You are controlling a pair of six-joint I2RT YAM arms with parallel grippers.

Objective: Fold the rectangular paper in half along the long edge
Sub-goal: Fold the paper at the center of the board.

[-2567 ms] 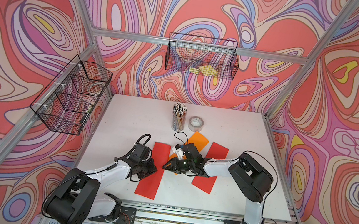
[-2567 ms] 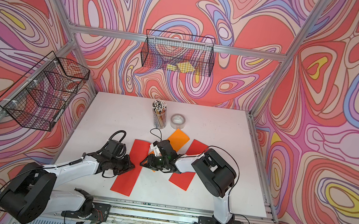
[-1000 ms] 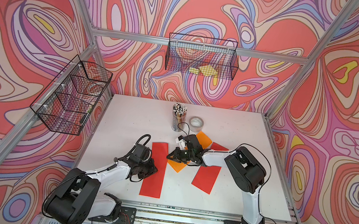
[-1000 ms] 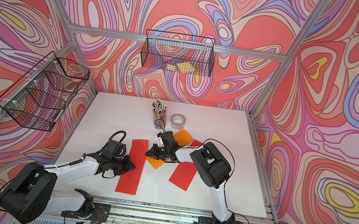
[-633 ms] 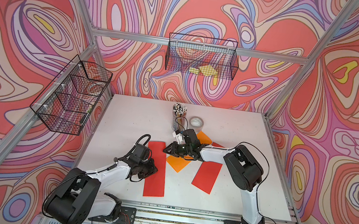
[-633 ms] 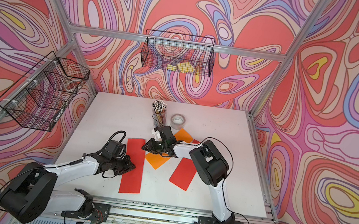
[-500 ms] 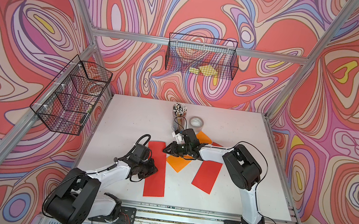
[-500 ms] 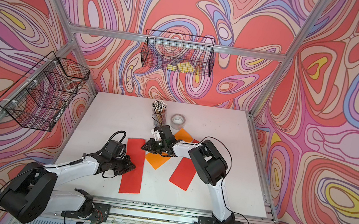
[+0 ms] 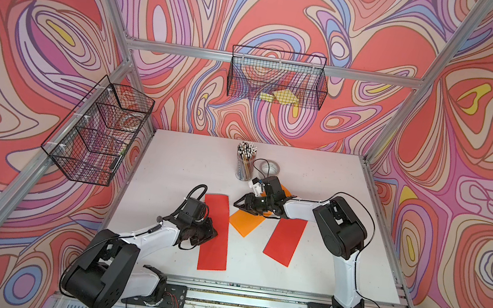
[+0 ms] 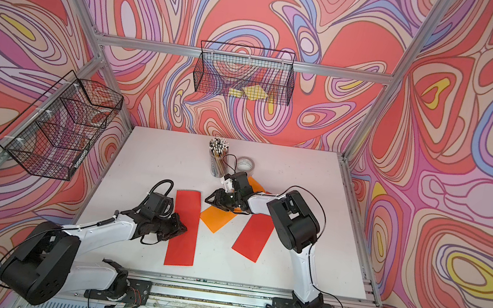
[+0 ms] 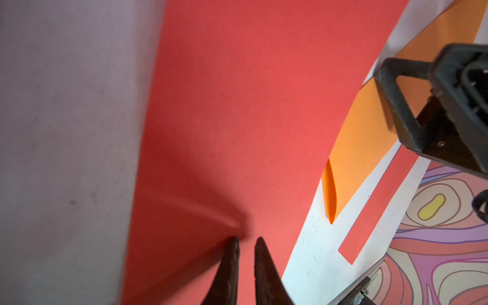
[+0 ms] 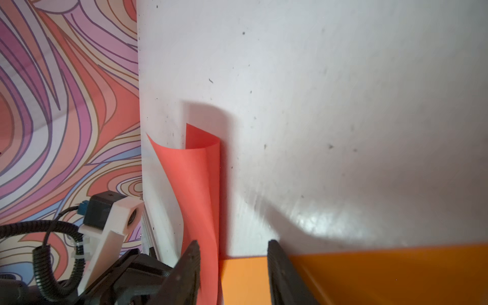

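- Left wrist view puts your left claw (image 11: pixel 245 239) low on the red paper (image 11: pixel 250 105). Its two dark tips are nearly pressed together, resting on the sheet, and a soft crease runs away from one tip.
- In a top view, that claw sits at the long edge of the red paper nearest your left arm, about halfway along the strip. The strip runs front to back on the white table (image 9: pixel 188 159).
- Right wrist view shows the same red paper curling. One long side is lifted off the table and bends over the rest, and the fold is not yet pressed flat.
- Your right claw (image 12: pixel 233 244) is spread, with nothing between its tips. Beneath it you have bare table and a corner of an orange paper (image 12: pixel 369 274).
- In both top views, the right claw hovers by the orange paper's left edge, just beside the far end of the red paper. Whether it touches either sheet cannot be told.
- A second red sheet (image 9: pixel 283 242) lies flat on the other side of the orange paper, its far end hidden under your right arm.
- A pencil cup (image 9: pixel 245 164) and a tape roll (image 9: pixel 270 167) stand close together behind the right claw.
- One wire basket (image 9: pixel 277 77) hangs on the back wall and holds yellow scraps (image 9: pixel 281 96). A second hangs on the left wall.
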